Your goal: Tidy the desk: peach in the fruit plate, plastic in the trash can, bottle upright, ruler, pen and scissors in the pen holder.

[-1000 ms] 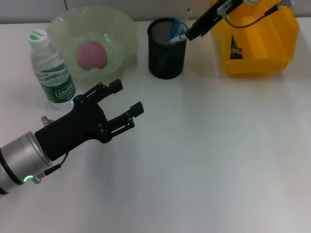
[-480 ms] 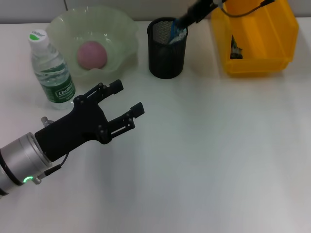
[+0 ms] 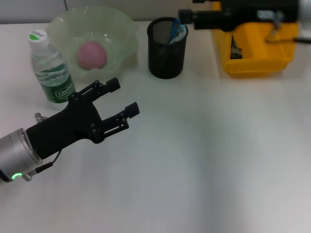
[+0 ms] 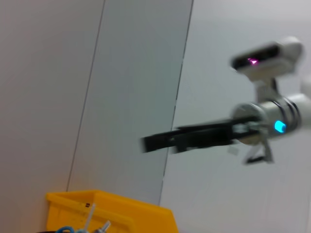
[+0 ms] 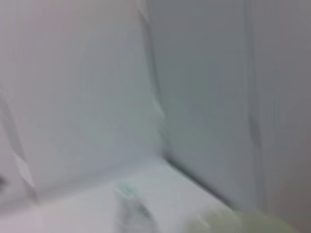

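Black left hand (image 3: 118, 99), silver wrist cuff (image 3: 14, 154), green light (image 3: 17, 175)

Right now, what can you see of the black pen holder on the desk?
The pen holder is a black mesh cup, round and open at the top, standing upright on the white desk between the green fruit plate and the yellow bin, touching neither. Blue-handled items poke out above its rim on the side nearer the bin. The right gripper hangs high over the yellow bin, clear of the cup.
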{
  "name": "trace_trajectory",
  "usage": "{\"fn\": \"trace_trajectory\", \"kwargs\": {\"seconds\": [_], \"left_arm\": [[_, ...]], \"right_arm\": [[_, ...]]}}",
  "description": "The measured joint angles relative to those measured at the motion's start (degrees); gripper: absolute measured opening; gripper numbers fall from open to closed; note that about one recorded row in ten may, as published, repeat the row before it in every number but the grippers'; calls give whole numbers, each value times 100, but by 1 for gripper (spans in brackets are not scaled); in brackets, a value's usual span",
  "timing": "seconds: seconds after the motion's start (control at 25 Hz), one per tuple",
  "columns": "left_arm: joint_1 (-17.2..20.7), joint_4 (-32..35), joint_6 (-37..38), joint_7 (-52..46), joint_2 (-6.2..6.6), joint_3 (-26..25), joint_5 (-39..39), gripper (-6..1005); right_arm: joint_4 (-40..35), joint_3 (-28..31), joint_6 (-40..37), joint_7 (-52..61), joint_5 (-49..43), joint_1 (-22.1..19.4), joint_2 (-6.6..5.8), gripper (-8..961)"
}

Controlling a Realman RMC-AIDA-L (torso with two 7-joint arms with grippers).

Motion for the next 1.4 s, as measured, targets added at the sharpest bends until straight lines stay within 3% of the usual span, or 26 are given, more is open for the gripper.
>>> {"fn": "trace_trajectory", "kwargs": {"seconds": [0.04,0.24,0.32,0.52,0.64,0.68,1.12,1.4], "left_arm": [[-6,117,9,-128,3,69,2,798],[-71,511,-5,-714,6,471,5,798],[-85,625,-6,-861,8,613,5,797],[-99,822,-13,-1088,8,887,5,797],[-88,1104,-54,-1278,31,1576,4,797],[-88,1104,-54,-1278,31,1576,4,797],[-10,1182,-52,-1281,57,1753,99,797],[53,1218,64,-1290,116,1758,153,797]], "right_arm": [[438,41,-464,-510,667,-260,-85,703],[1107,36,-1049,-801,874,-689,-171,758],[1194,34,-1079,-897,773,-763,-174,781],[2241,81,-1134,-2523,445,-1005,-141,824],[3050,304,-1152,-3822,443,-1008,-68,823],[3175,329,-1154,-4007,432,-996,-54,822],[3472,191,-931,-4206,126,-759,67,820],[3507,176,-889,-4194,106,-709,73,820]]}}
